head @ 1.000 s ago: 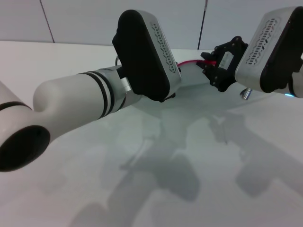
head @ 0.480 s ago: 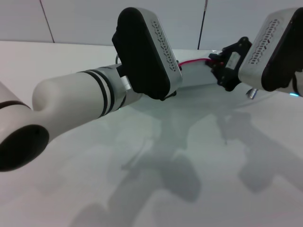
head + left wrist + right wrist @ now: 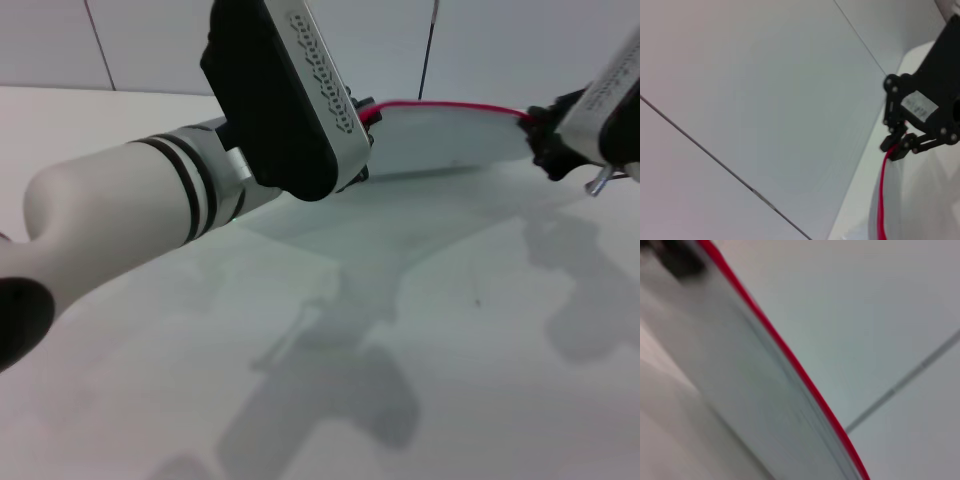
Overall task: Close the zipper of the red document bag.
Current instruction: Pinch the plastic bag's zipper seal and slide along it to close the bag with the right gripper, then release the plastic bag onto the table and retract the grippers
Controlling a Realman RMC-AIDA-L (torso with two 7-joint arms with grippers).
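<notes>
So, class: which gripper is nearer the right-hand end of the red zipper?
Right. The right gripper sits at that end of the zipper; the left gripper is at the opposite end.

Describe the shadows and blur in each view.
Head view: soft grey arm shadows on the table, the bag sharp. Left wrist view: sharp on the right gripper at the zipper. Right wrist view: zipper and bag smeared.

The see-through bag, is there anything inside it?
Nothing shows inside the red document bag; the white table shows through it. Its left end hides behind the left hand. The right hand holds the zipper.
</notes>
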